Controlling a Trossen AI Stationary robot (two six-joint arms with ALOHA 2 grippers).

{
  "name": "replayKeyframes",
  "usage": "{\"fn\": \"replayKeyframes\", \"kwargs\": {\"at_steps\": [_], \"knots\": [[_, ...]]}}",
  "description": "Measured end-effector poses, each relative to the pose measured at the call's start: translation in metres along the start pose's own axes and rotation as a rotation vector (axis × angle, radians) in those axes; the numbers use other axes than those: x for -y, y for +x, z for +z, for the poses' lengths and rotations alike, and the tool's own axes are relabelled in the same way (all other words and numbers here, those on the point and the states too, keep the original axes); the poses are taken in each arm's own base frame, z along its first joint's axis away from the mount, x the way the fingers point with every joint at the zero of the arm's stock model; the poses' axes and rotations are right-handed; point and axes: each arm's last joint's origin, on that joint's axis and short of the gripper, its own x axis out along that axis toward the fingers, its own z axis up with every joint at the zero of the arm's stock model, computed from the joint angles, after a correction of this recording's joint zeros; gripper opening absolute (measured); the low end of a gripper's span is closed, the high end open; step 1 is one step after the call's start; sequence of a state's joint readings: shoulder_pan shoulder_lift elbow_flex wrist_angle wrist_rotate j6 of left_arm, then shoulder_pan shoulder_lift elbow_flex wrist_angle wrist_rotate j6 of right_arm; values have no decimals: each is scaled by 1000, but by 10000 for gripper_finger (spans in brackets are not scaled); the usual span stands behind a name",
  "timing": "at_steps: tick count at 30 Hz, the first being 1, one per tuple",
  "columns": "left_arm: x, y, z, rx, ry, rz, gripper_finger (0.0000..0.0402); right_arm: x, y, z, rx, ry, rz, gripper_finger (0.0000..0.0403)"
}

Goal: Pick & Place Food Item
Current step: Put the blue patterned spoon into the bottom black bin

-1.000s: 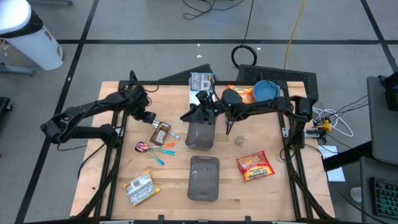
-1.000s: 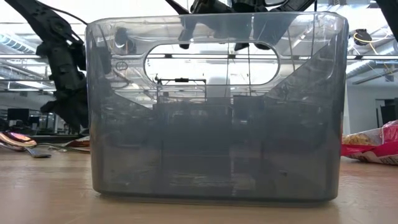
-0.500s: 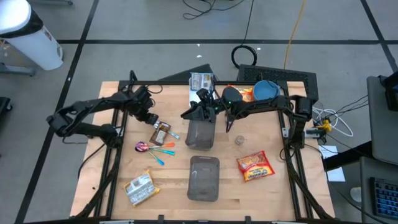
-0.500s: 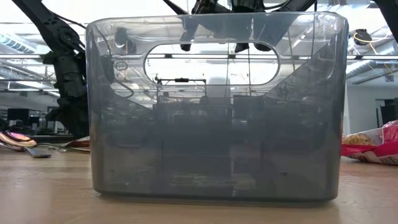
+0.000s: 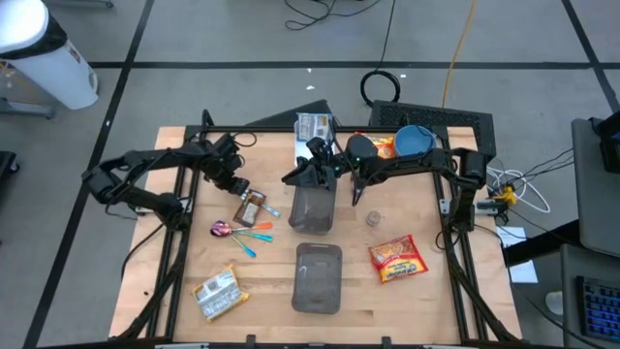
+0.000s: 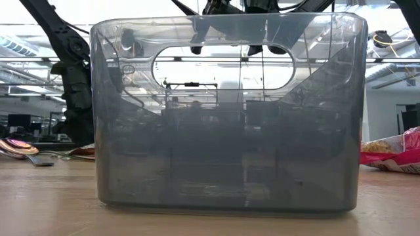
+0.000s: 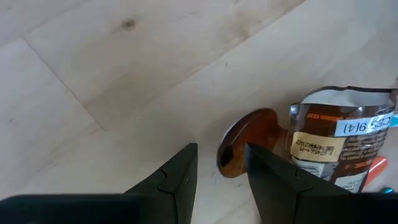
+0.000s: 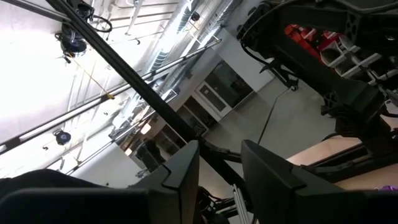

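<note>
Glossy brown snack packet (image 7: 339, 146), crinkled foil

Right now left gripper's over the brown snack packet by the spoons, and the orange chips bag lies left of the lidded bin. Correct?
Not quite. In the high view the orange chips bag lies right of the lidded bin, not left. The left gripper is over the brown snack packet by the spoons.

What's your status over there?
Left end effector open, empty, low beside brown snack packet. Packet flat on table, not gripped. Right end effector open, empty, up by upright clear bin. Colored spoons lie beside packet.
</note>
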State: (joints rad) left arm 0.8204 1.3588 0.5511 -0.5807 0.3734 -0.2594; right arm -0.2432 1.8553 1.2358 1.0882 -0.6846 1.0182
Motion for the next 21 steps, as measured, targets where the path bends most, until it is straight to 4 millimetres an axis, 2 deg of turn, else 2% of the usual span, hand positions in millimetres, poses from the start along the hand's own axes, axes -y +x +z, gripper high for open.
{"fn": "replayKeyframes", "kwargs": {"at_steps": [10, 19, 21], "knots": [[0, 0, 0, 6, 42, 3, 135, 0, 0, 0, 1, -10, -1, 112], [1, 1, 1, 13, 57, -25, 24, 2, -3, 3, 9, -14, -10, 112], [2, 1, 2, 19, 57, -41, 12, 2, -3, 4, 10, -15, -11, 112]]}}
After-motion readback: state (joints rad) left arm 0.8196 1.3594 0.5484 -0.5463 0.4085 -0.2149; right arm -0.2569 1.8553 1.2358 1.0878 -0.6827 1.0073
